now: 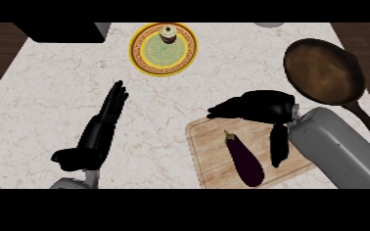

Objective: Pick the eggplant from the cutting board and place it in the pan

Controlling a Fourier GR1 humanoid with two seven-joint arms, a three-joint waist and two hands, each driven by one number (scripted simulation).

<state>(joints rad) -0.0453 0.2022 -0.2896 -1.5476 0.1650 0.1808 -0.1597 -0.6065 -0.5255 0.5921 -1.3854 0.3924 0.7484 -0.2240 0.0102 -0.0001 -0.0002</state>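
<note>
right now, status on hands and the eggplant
Left hand open, resting on counter. Right hand open above cutting board, not gripping. Eggplant on board. Pan empty, path clear.

Dark purple eggplant [244,160] lies on cutting board [209,151]; pan [323,72] empty

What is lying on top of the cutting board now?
On the cutting board lies the eggplant, not yet picked. The open right hand hangs over the board's far edge and its thumb over the right part, so the wood beneath them is hidden.
</note>
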